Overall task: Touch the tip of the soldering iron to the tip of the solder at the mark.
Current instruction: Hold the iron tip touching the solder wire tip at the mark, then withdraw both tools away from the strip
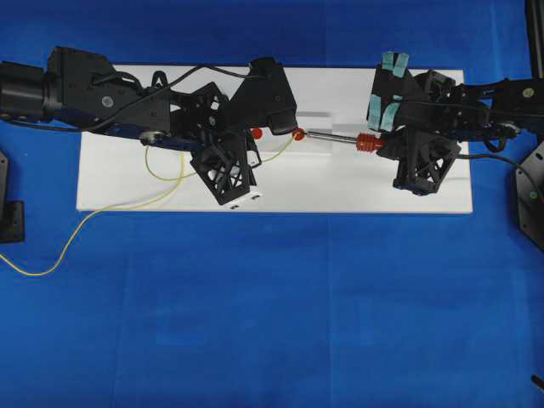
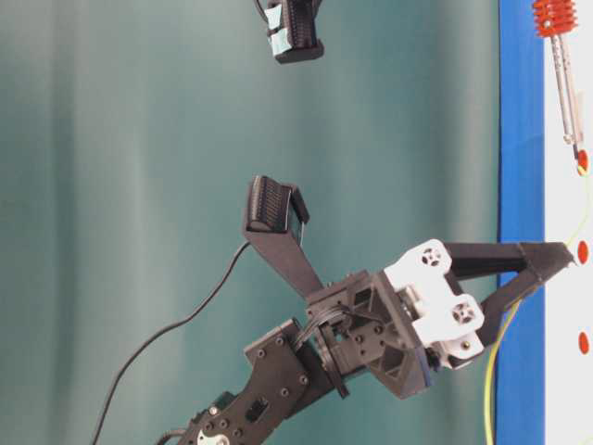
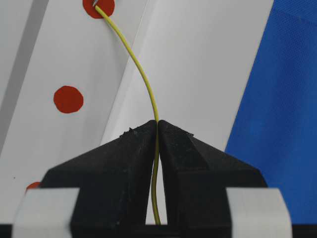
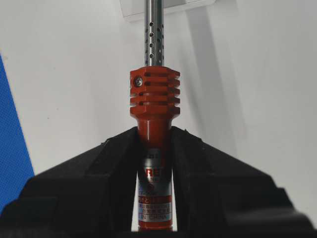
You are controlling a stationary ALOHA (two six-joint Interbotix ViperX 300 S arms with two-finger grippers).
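My left gripper (image 3: 157,124) is shut on the thin yellow solder (image 3: 143,79), which arches up to a red dot mark (image 3: 99,7); its tip lies on that dot. From overhead the same mark (image 1: 298,133) sits between the arms. My right gripper (image 4: 154,131) is shut on the orange-red soldering iron (image 4: 154,99) just behind its ribbed collar. The silver shaft (image 1: 331,136) points left toward the mark. In the table-level view the iron's tip (image 2: 578,154) meets the solder (image 2: 587,199) at the red dot.
The white board (image 1: 340,183) lies on a blue cloth (image 1: 272,306). Other red dots (image 3: 68,99) sit in a row beside the marked one. Loose solder (image 1: 59,255) trails off the board's left front onto the cloth. A black cord (image 1: 501,157) runs off the right arm.
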